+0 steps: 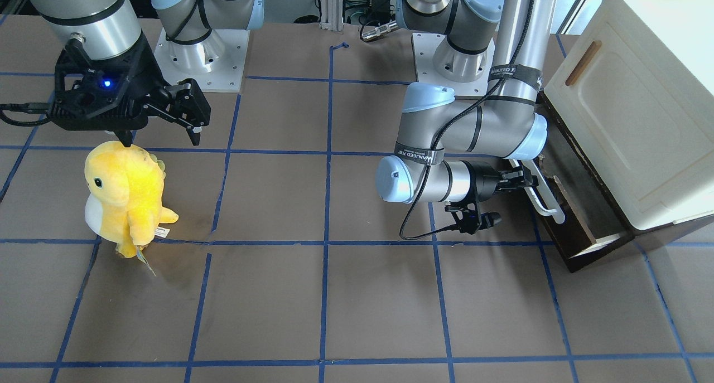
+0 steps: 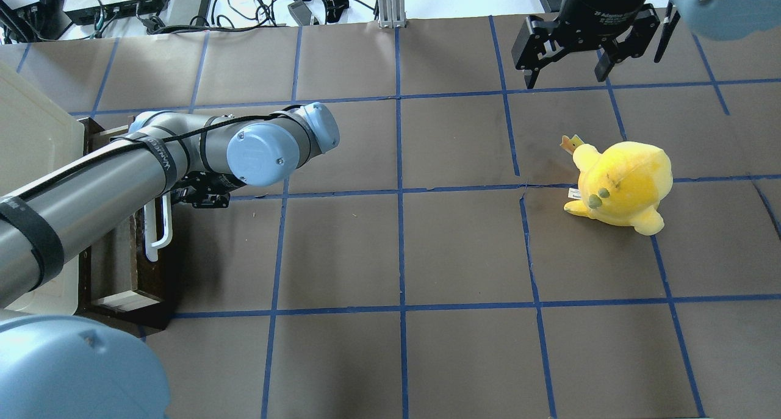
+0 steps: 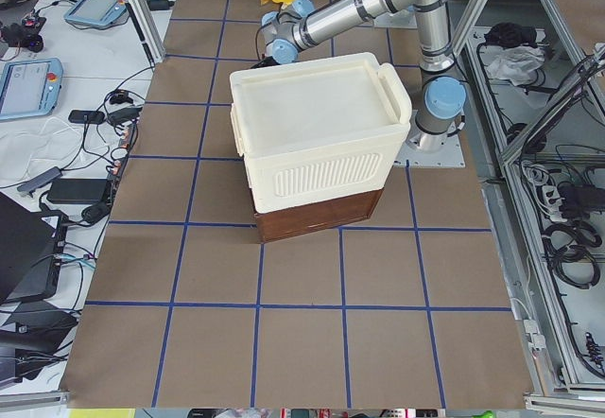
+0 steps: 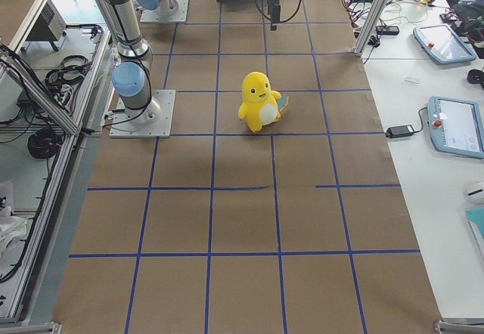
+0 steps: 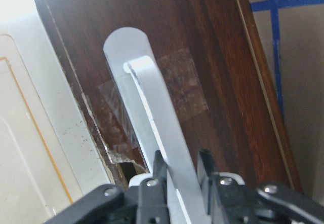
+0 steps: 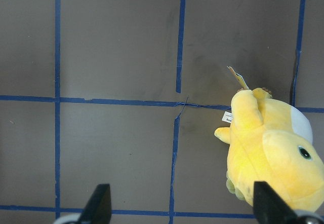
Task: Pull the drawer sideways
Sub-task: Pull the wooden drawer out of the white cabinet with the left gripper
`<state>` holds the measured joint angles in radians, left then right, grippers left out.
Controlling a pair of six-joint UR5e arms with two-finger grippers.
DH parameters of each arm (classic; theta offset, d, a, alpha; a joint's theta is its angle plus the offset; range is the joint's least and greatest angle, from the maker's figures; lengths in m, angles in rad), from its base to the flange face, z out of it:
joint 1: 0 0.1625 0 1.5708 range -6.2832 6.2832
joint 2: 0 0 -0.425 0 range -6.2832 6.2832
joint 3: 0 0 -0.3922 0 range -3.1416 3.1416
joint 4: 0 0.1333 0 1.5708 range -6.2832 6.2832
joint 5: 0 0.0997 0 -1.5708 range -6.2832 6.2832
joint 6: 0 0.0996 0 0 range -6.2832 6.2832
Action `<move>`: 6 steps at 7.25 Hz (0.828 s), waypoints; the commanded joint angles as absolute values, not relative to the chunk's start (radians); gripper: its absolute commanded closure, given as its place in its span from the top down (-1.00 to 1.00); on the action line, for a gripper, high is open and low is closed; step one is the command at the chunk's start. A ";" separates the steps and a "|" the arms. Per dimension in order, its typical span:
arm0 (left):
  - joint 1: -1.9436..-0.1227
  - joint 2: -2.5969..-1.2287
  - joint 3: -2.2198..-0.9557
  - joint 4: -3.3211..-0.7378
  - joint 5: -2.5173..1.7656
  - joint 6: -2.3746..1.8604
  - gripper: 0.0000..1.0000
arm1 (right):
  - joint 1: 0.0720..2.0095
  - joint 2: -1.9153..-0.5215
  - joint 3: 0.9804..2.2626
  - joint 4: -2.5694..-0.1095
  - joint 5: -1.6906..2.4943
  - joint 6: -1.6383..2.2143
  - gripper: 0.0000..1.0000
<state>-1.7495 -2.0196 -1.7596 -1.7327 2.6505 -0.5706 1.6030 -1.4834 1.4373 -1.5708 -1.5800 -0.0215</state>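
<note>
1. Sitting at 3 o'clock in the front-facing view, the drawer (image 1: 580,210) rests on the table (image 1: 334,294) under the cream cabinet (image 1: 630,110). It stands partly out, with a strip of its greyish inside showing.
2. Its white bar handle (image 5: 162,127) runs along the dark wooden front. In the wrist view, one rounded end lies toward 12 o'clock.
3. The left gripper (image 5: 180,158) has both fingers (image 5: 159,163) pressed against the sides of the bar, so it is clamped on the handle. The left arm reaches in level from the 9 o'clock side.
4. Judging by the firm grasp and the drawer being only part of the way out, the step in hand is the pull itself.
5. The next move calls for a straight, level draw toward 9 o'clock in the front-facing view, away from the cabinet. The clamp should stay tight. The wrist should not twist, or the drawer may jam or drag the cabinet along.
6. The right gripper (image 2: 566,77) hangs idle at 1 o'clock in the overhead view, spread wide and holding nothing.
7. A yellow plush toy (image 2: 622,184) stands just below it at 3 o'clock, well apart from the drawer.
</note>
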 commanded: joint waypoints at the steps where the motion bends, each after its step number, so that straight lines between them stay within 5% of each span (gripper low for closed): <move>1: -1.758 -2.020 -1.752 -1.730 2.638 -0.571 -0.46 | 1.603 -1.483 1.437 -1.571 -1.580 -0.021 1.00; 6: -1.775 -2.023 -1.750 -1.726 2.620 -0.571 -0.46 | 1.603 -1.483 1.437 -1.571 -1.580 -0.021 1.00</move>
